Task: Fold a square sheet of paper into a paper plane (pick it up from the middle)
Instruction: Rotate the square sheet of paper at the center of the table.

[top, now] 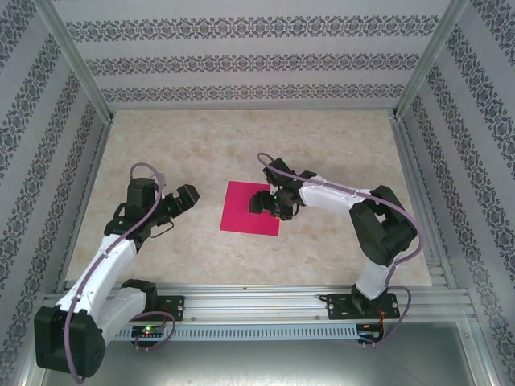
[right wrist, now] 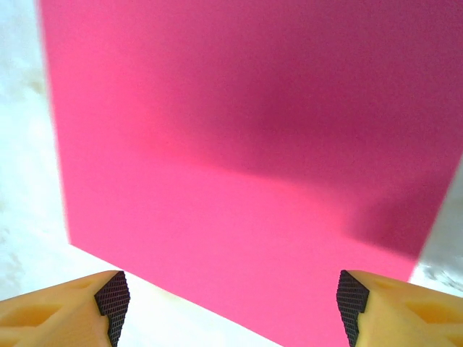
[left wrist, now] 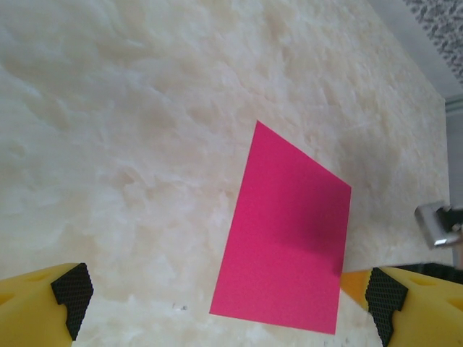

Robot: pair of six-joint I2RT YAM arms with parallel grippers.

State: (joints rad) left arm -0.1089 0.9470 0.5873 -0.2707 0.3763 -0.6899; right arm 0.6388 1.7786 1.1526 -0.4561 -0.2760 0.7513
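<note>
The square sheet of paper (top: 244, 209) is magenta-pink and lies flat and unfolded on the tabletop, mid-table. My right gripper (top: 259, 201) hovers low over the sheet's right part, open, with nothing between its fingers. In the right wrist view the sheet (right wrist: 253, 144) spreads wide just ahead of the right gripper (right wrist: 233, 307), and its near edge runs between the pads. My left gripper (top: 191, 195) stands left of the sheet, apart from it and wide open. In the left wrist view the sheet (left wrist: 289, 238) lies ahead of the left gripper (left wrist: 226, 303), toward its right finger (left wrist: 383, 296).
The cream marble-patterned tabletop (top: 241, 145) is fenced by aluminium posts and patterned walls on three sides. A metal rail (top: 265, 301) with both arm bases runs along the near edge. Part of the right arm's gripper (left wrist: 438, 224) shows at the right edge of the left wrist view.
</note>
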